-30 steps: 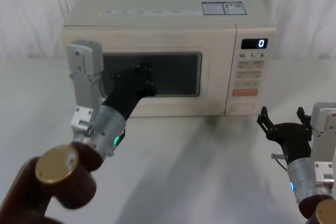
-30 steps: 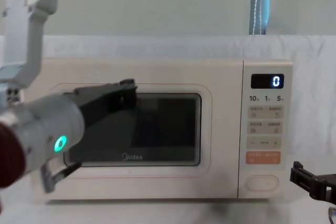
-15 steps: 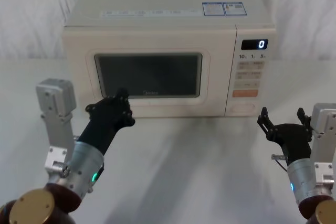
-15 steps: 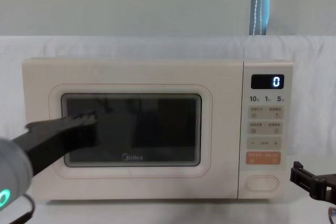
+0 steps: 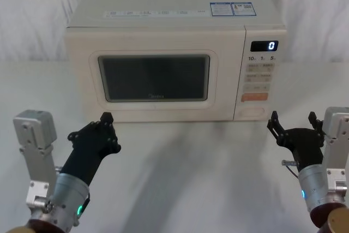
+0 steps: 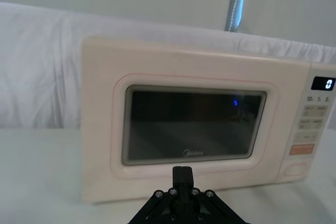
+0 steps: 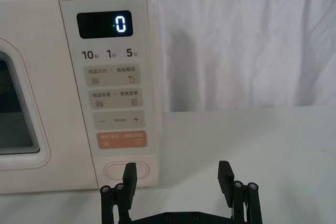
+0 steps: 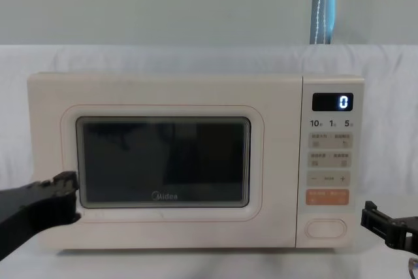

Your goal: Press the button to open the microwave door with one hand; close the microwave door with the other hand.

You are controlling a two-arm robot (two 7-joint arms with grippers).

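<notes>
While the microwave door (image 5: 154, 80) sits flush and shut, both arms hang back from it.

Low on the control panel, under the orange key, the button (image 7: 126, 171) is untouched. The right end effector (image 7: 177, 180) waits above the tabletop (image 5: 191, 162) just before that panel, fingers spread and empty. The left end effector (image 5: 102, 133) hovers near the door's lower left corner, its fingers drawn together on nothing. With the door closed, the task looks done; otherwise, a straight push on the button comes next.
</notes>
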